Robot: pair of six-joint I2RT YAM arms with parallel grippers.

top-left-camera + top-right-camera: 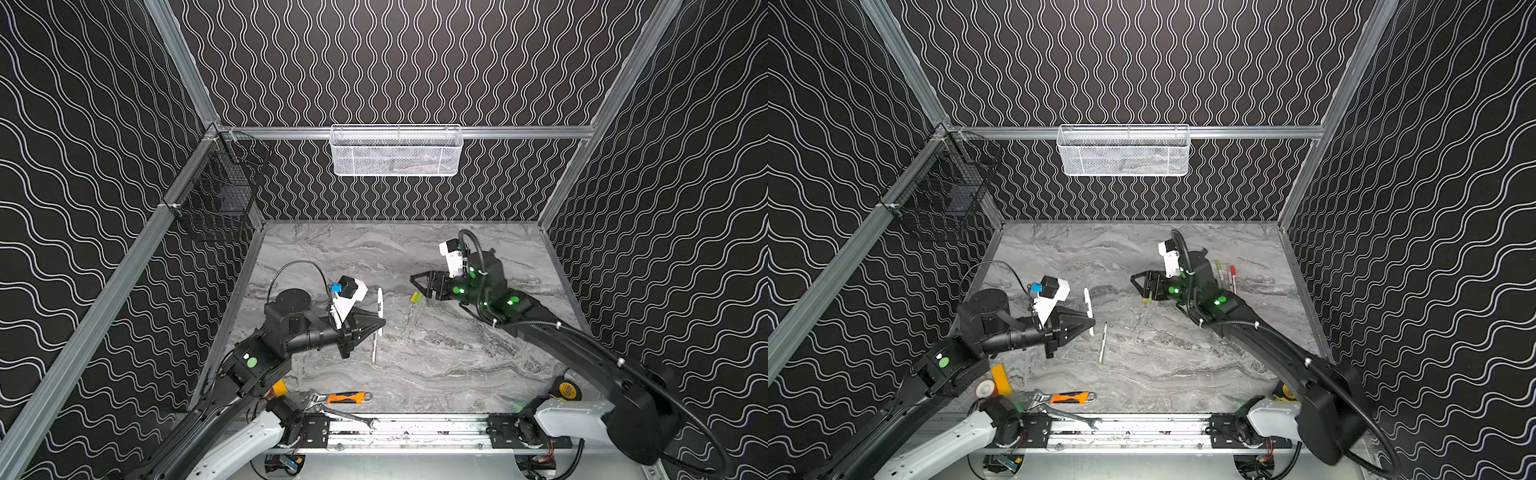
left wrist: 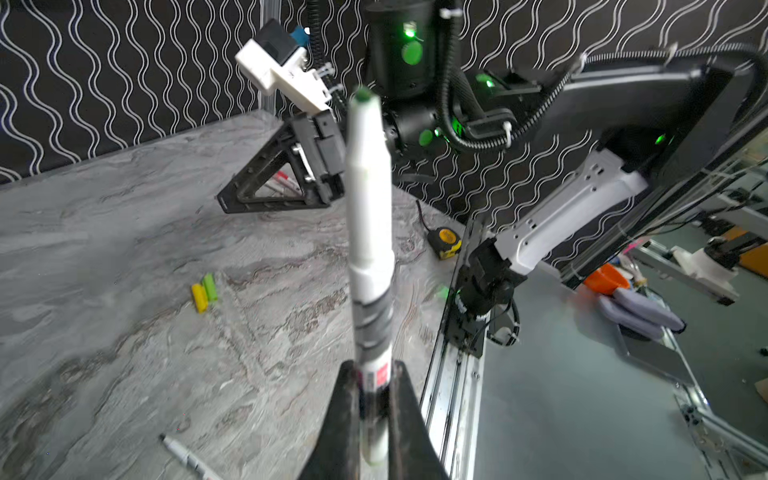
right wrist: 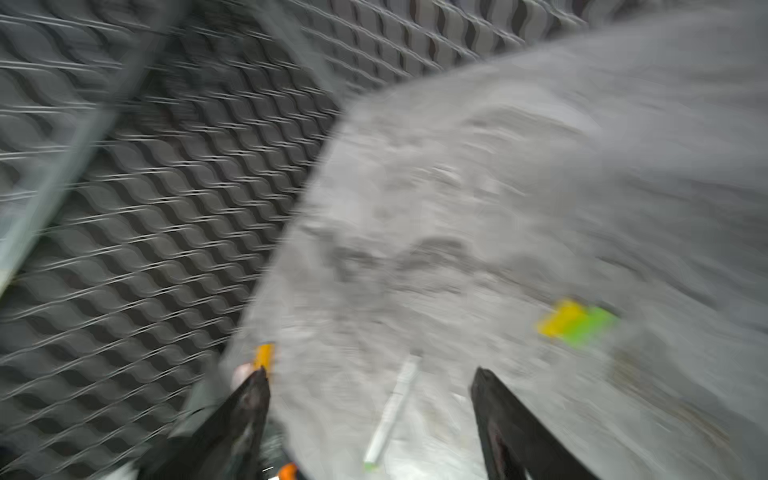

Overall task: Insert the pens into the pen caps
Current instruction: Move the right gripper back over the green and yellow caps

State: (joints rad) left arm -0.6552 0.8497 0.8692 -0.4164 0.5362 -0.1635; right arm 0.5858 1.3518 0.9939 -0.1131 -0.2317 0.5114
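Two grippers, four pens and two loose pen caps are in view. The left gripper [image 2: 372,368] is clamped tight on the held pen [image 2: 369,199], its fingers [image 2: 347,399] pinching the barrel close to the printed end. The barrel is white-grey with a dark ribbed grip band. In both top views its long axis runs near-to-far, and the longer part stands out on the far side of the fingers, ending in a tapered green tip. The right gripper [image 3: 370,374] has its jaws spread wide with nothing between them and hangs over the grey marble table [image 1: 457,374], well apart from the left one. This wrist view is blurred. The second pen [image 1: 375,347] lies flat just on the near side of the held pen, its axis also near-to-far and its green end toward the near edge. The yellow cap [image 2: 199,297] and the lime green cap [image 2: 210,286] are short stubby cylinders lying side by side and touching, between the two grippers. The green-ended pen [image 1: 1220,272] and the red-ended pen [image 1: 1232,278] lie parallel beyond the right arm. One orange-handled wrench [image 1: 347,397], one steel spanner [image 1: 349,417] and one tape measure [image 2: 446,243] lie along the near edge.
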